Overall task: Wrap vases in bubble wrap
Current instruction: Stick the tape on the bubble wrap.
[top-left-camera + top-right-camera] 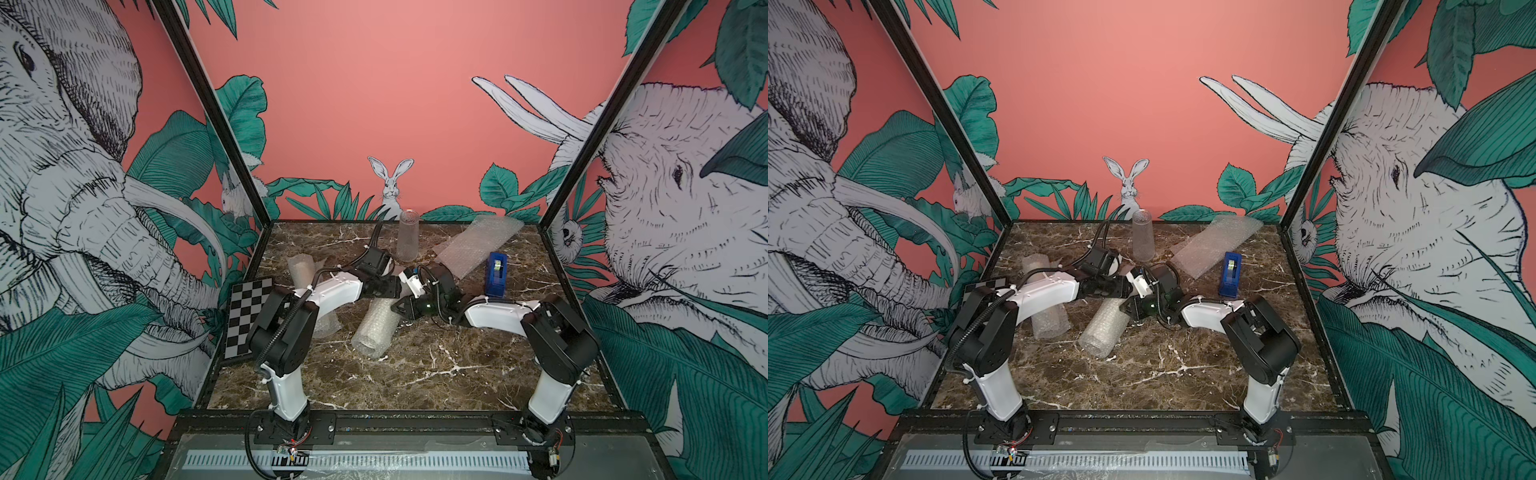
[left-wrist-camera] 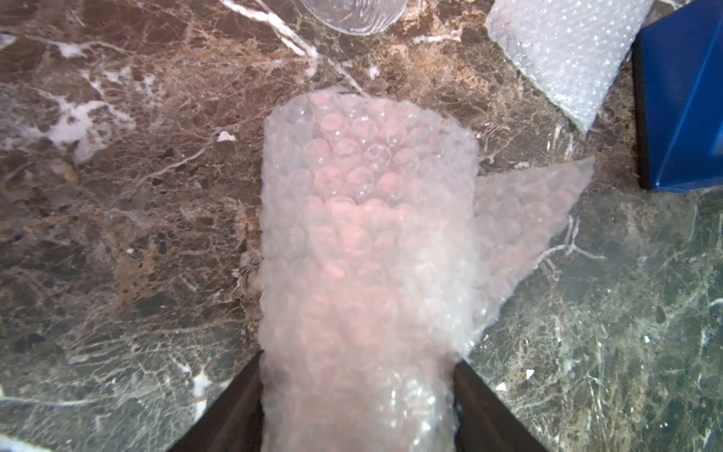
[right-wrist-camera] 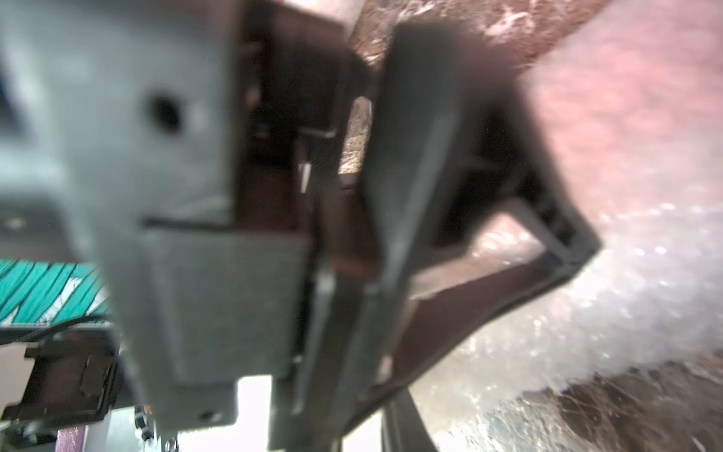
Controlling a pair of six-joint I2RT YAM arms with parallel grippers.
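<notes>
A roll of bubble wrap (image 1: 371,334) lies on the marble table (image 1: 436,374) in both top views; what it holds does not show through. My left gripper (image 2: 358,391) is shut on one end of this roll (image 2: 364,235), its fingers (image 2: 234,407) pressed against both sides, and a loose flap (image 2: 528,219) hangs off one side. My right gripper (image 1: 402,309) is right beside the left gripper (image 1: 384,291) at that same end. The right wrist view is blurred, so its jaws cannot be read. A clear glass vase (image 1: 406,235) stands upright at the back.
A second wrapped bundle (image 1: 301,270) lies at the left, partly behind the left arm. A flat bubble wrap sheet (image 1: 478,243) lies at the back right, with a blue tape dispenser (image 1: 496,274) just in front of it. A checkerboard (image 1: 245,316) leans at the left edge.
</notes>
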